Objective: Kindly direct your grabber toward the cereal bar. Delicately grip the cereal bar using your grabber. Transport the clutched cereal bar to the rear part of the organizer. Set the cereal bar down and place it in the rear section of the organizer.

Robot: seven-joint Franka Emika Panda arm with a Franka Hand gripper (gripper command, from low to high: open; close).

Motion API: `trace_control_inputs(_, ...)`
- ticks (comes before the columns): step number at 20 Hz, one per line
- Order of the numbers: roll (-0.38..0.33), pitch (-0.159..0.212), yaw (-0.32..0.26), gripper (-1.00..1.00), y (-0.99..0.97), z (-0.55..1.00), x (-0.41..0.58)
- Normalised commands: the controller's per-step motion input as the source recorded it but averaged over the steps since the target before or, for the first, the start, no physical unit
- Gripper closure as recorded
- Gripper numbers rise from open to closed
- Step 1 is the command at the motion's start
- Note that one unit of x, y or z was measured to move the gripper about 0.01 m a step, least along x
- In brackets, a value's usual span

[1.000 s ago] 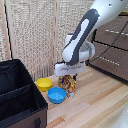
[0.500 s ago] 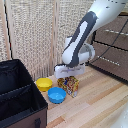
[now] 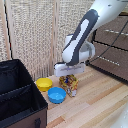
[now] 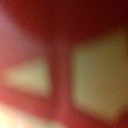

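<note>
Pale reeded wall panels (image 3: pixel 35 30), light wooden tabletop (image 3: pixel 95 105), brown drawer cabinet (image 3: pixel 112 47) at the exterior view's right

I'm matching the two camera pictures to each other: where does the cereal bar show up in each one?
Exterior view: the cereal bar stands just under the end effector, beside the blue bowl.
Wrist view: only a red and pale yellow blur at close range; probably the bar's wrapper, but I cannot be sure.
Shared landmark: none can be made out.

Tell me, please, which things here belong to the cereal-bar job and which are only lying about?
Job: grabber, down at the cereal bar; cereal bar; organizer.
Lying about: yellow bowl; blue bowl; wooden drawer cabinet.
</note>
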Motion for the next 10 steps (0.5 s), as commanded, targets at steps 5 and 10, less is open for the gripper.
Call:
trace_control_inputs(5,-0.001,0.082,0.028,1.00,0.00,0.77,0.355)
trace_control_inputs(10,-0.009,0.102,0.022,1.00,0.07,0.79,0.482)
